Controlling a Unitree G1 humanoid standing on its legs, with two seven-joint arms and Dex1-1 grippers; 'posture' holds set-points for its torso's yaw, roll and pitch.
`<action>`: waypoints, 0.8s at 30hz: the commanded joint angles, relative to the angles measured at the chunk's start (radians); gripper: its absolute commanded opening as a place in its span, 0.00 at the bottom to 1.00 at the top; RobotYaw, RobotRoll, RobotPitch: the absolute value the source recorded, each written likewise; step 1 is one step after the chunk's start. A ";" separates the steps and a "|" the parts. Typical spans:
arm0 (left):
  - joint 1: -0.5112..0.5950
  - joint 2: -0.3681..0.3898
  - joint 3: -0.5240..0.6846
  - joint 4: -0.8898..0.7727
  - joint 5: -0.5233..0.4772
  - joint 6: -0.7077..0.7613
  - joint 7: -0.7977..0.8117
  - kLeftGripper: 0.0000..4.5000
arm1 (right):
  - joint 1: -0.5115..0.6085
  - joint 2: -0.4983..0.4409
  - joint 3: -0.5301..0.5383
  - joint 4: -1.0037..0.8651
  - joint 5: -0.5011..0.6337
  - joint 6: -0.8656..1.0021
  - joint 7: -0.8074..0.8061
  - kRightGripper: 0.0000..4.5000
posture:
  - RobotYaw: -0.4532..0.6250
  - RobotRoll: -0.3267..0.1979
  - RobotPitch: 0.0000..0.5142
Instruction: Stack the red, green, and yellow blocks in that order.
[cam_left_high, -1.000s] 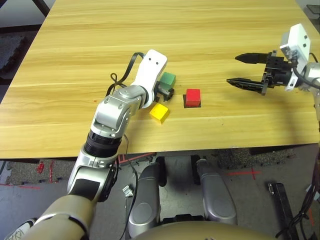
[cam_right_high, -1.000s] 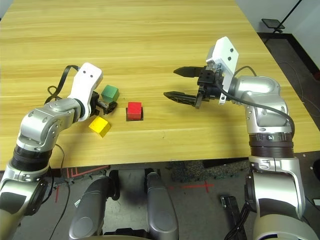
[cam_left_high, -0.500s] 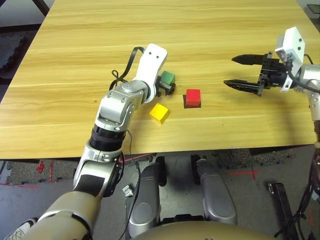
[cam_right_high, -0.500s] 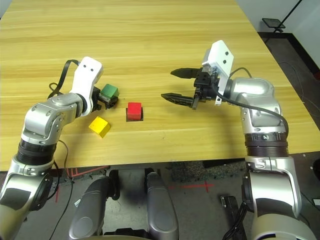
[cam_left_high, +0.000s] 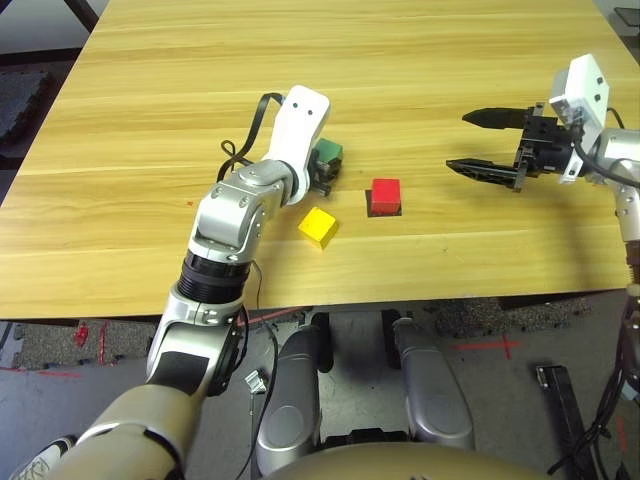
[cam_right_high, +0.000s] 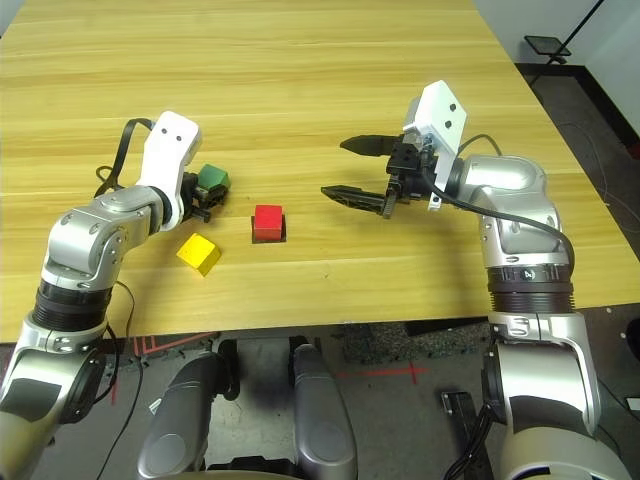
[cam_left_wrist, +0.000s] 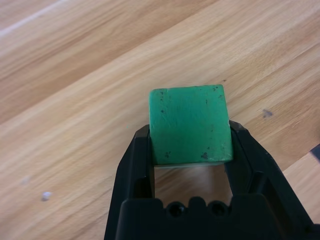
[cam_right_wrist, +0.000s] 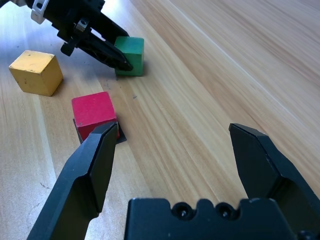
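**Item 1. Small matte bright-red cube** (cam_left_high: 386, 191): centre of the head-camera frame, sitting on a flat black square patch (cam_right_wrist: 121, 134) on the pale wooden table (cam_left_high: 420, 60). Top face bare. Judged to be the base of the stack, already in position.

**Item 2. Small matte mid-green cube** (cam_left_wrist: 190, 124): just left of frame centre, near the red cube but apart from it. Clamped between the two black fingers of the left gripper (cam_left_wrist: 191, 150), one finger pressed to each side face. Whether it is clear of the table cannot be told. Judged: grasp made, transfer onto the red cube not yet done.

**Item 3. Small matte yellow cube** (cam_left_high: 318, 225): below the green cube, lower left of the red one, free on the table.

**Item 4. Right gripper** (cam_left_high: 473, 142): right side of frame, well apart from all three cubes, jaws spread wide, nothing between them.

**Status:** no cube stacked. Remaining: green onto red, then yellow onto green.
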 joint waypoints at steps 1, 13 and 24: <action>0.006 0.087 -0.031 -0.007 -0.002 -0.160 -0.147 0.46 | -0.012 0.000 0.017 0.018 -0.011 -0.018 0.011 1.00 | 0.69 0.82 0.56; -0.073 0.255 -0.028 -0.074 -0.178 -0.282 -0.584 0.46 | 0.033 -0.088 0.037 -0.091 0.029 0.059 0.144 1.00 | 0.70 0.83 0.57; -0.101 0.214 -0.145 -0.109 -0.161 -0.299 -0.661 0.46 | 0.055 -0.197 0.012 -0.154 0.060 0.108 0.200 1.00 | 0.65 0.81 0.58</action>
